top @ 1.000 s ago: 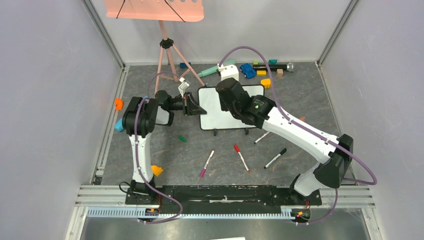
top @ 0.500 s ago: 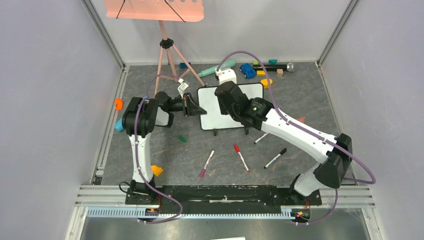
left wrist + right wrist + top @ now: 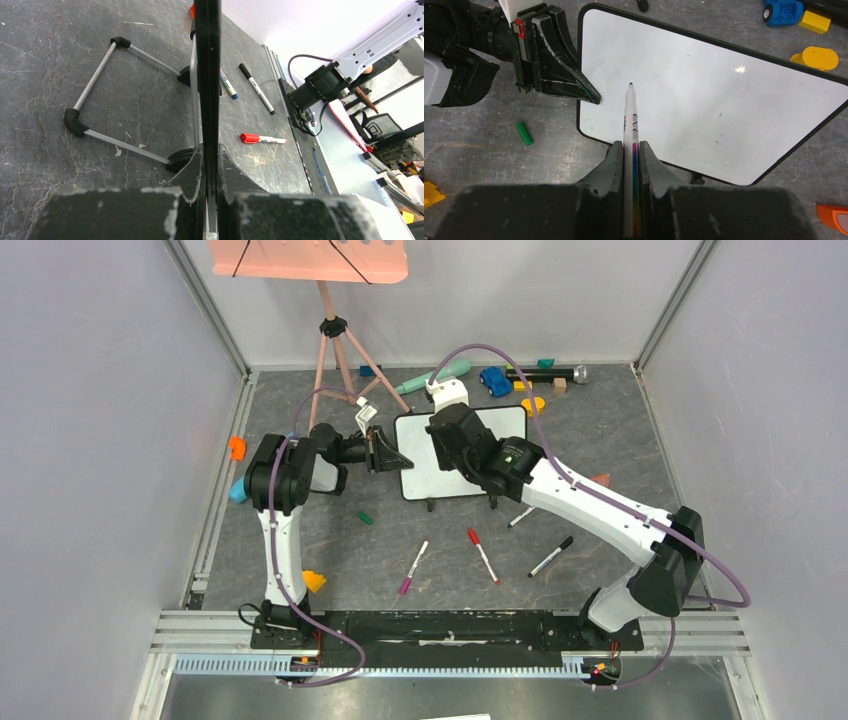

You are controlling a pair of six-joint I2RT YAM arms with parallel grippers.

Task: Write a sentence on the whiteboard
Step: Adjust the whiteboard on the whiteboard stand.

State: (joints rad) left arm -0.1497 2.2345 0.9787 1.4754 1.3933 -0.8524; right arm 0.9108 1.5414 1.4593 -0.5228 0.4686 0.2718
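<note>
Glossy white, the whiteboard (image 3: 704, 100) stands propped on the grey mat (image 3: 330, 530), its left edge clamped in my left gripper (image 3: 210, 157). My right gripper (image 3: 631, 150) pinches a green-tipped marker (image 3: 630, 112), tip at the board's upper left; I cannot tell whether it touches.
</note>
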